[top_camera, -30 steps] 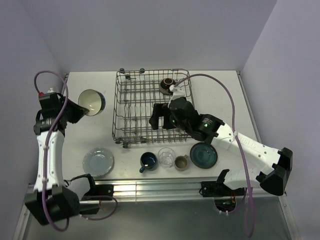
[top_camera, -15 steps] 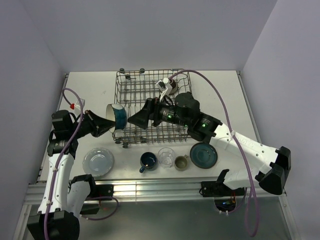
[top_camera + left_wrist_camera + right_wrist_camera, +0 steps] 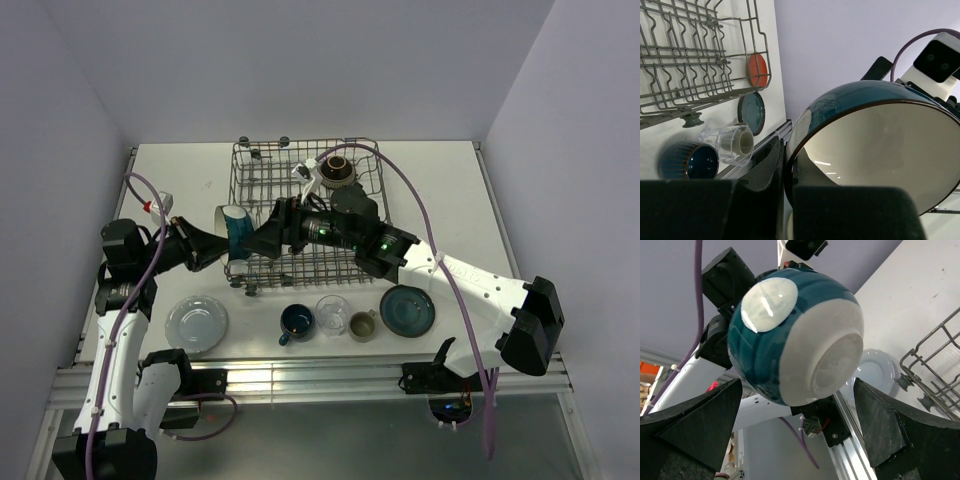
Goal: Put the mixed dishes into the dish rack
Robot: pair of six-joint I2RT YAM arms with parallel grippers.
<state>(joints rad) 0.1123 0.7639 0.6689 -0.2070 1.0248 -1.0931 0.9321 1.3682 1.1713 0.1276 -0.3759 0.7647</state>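
Note:
My left gripper (image 3: pixel 207 246) is shut on the rim of a teal bowl with a white inside (image 3: pixel 233 231) and holds it in the air at the left edge of the dish rack (image 3: pixel 300 160). In the left wrist view the fingers (image 3: pixel 765 167) pinch the bowl's rim (image 3: pixel 880 135). My right gripper (image 3: pixel 262 239) is open, its jaws wide on either side of the bowl's base without touching it. The right wrist view shows the bowl's underside (image 3: pixel 790 335) between the open fingers (image 3: pixel 695 420). A brown bowl (image 3: pixel 335 171) sits in the rack's far right part.
In front of the rack stand a pale plate (image 3: pixel 197 323), a blue mug (image 3: pixel 297 321), a clear glass (image 3: pixel 333 311), a beige cup (image 3: pixel 363 325) and a teal plate (image 3: pixel 407 310). An orange-red plate (image 3: pixel 758 70) stands in the rack's corner. The table rail (image 3: pixel 300 375) runs along the front.
My left arm has carried the bowl from the far left to the rack's left edge. My right gripper has swung left across the rack and closed in on the bowl's base.

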